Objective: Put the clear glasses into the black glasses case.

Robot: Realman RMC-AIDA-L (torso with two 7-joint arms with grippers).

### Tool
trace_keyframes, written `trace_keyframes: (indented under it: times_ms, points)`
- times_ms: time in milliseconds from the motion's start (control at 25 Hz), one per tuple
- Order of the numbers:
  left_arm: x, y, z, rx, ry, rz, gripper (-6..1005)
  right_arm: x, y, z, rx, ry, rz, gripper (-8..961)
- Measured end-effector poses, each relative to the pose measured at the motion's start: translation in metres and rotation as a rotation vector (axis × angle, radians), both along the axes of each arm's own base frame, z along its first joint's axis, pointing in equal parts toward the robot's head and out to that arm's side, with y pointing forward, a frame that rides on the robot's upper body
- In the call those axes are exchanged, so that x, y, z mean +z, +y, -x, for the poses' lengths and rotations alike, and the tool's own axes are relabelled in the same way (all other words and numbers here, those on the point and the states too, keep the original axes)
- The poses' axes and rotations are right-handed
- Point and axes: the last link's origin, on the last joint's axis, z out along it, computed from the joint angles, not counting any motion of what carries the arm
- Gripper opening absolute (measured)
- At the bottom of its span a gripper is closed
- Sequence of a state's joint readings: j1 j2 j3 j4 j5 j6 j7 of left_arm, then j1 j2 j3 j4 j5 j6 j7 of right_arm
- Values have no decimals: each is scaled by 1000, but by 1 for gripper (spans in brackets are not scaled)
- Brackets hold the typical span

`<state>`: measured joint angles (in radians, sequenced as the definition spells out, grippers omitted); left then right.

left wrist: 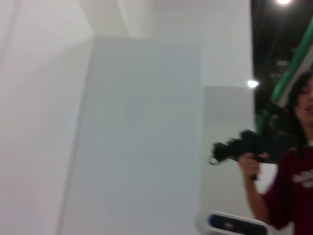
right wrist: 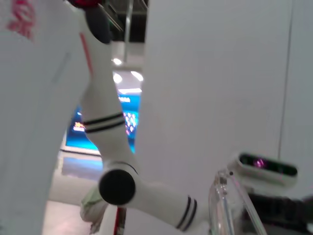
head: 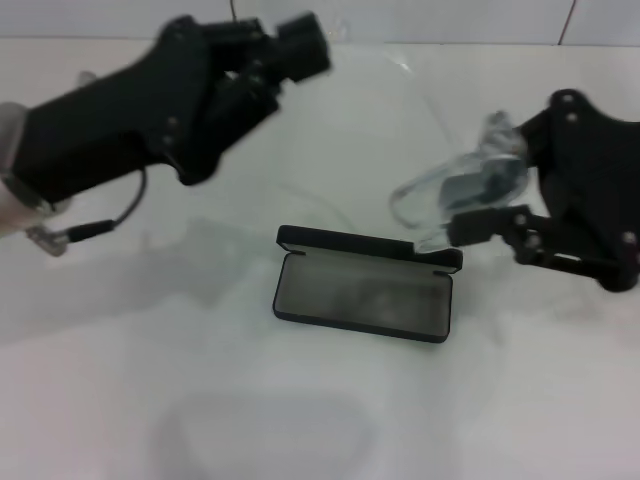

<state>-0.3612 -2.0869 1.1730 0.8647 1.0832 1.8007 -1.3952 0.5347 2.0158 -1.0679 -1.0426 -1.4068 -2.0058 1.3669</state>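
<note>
The black glasses case [head: 363, 293] lies open on the white table [head: 520, 400], grey lining up, its lid raised along the far side. Above and to the right of the case, my right gripper [head: 484, 186] is shut on the clear glasses [head: 440, 190], which hang in the air over the case's right end. A clear part of the glasses [right wrist: 224, 205] also shows in the right wrist view. My left gripper [head: 296, 47] is held high at the back left, shut on one clear temple of the glasses.
A thin cable with a plug [head: 88, 229] hangs below the left arm. The left wrist view shows pale wall panels and a person [left wrist: 288, 161] holding a black device. A white jointed arm [right wrist: 117, 183] fills the right wrist view.
</note>
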Motion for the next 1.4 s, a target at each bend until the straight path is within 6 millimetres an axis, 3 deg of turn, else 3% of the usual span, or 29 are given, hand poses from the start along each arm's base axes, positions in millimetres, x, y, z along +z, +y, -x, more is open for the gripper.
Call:
trace_keyframes:
  times_ms: [280, 480, 920, 1400]
  points:
    - [13, 5, 21, 110, -49, -63, 68, 10, -26, -8, 221, 151, -71, 123]
    - [10, 8, 22, 134, -69, -38, 68, -3, -37, -2, 335, 194, -58, 123]
    - [-17, 21, -14, 19, -43, 83, 67, -27, -6, 23, 357, 215, 33, 123]
    - [-22, 18, -19, -21, -23, 102, 68, -35, 8, 20, 296, 179, -34, 123]
